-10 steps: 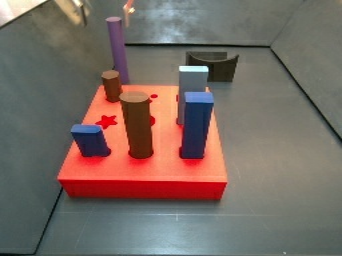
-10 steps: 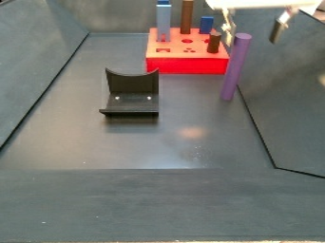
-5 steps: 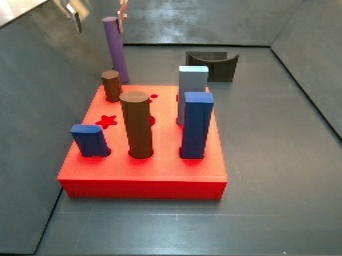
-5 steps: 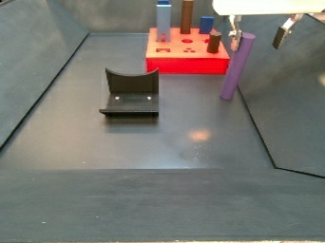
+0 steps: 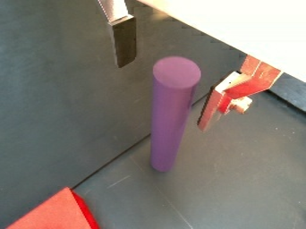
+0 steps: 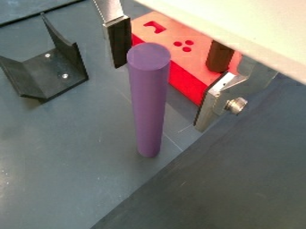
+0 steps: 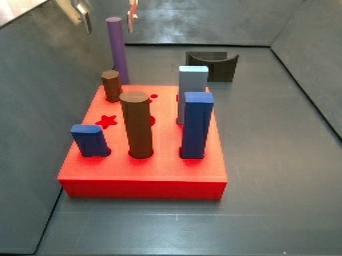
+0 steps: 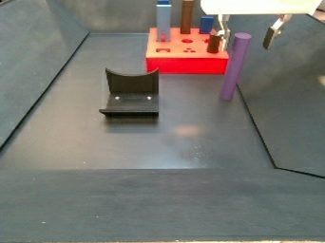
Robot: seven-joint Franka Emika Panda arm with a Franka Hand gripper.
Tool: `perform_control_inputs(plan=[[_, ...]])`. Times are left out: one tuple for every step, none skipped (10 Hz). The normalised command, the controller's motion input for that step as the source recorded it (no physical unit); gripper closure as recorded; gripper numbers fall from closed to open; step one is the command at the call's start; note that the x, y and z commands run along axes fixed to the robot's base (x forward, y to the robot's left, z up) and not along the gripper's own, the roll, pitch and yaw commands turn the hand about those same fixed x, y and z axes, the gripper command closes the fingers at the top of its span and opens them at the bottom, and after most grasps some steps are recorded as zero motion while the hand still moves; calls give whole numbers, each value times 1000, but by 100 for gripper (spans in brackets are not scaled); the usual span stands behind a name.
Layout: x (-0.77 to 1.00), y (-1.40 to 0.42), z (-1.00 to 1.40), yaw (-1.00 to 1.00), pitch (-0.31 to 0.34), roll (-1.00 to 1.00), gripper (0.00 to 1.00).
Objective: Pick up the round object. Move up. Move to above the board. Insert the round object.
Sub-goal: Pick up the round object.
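The round object, a tall slim purple cylinder point(image 7: 118, 50), stands upright on the dark floor beside the red board point(image 7: 140, 176). It also shows in a side view point(image 8: 237, 66) and in both wrist views point(image 5: 170, 112) point(image 6: 148, 98). The gripper point(image 7: 107, 12) point(image 8: 244, 30) is open just above the cylinder's top. In the wrist views the gripper point(image 5: 174, 72) point(image 6: 166, 67) has one finger point(image 5: 124, 40) on each side of the top, with clear gaps and no touching. The board also shows in a wrist view point(image 6: 180, 76) right behind the cylinder.
Two brown cylinders point(image 7: 136, 125), two dark blue blocks point(image 7: 197, 125) and a pale blue block point(image 7: 193, 80) stand in the board. The dark fixture point(image 7: 214, 63) point(image 8: 129, 93) stands on the floor apart from the board. Sloped grey walls ring the floor.
The gripper has shifted slightly over the purple cylinder's top and stays open. The cylinder and the board have not moved.
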Motion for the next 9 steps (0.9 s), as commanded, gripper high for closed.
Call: perform_control_inputs(plan=[[-31,0,0,0,6,13,0],[-171,0,-11,-111,44,26,0],[-114,0,0,-103,46,4,100],[0,0,0,0,0,0,100],[0,0,0,0,0,0,100],[0,0,0,0,0,0,100],[0,0,0,0,0,0,100],[0,0,0,0,0,0,100],[0,0,0,0,0,0,100]])
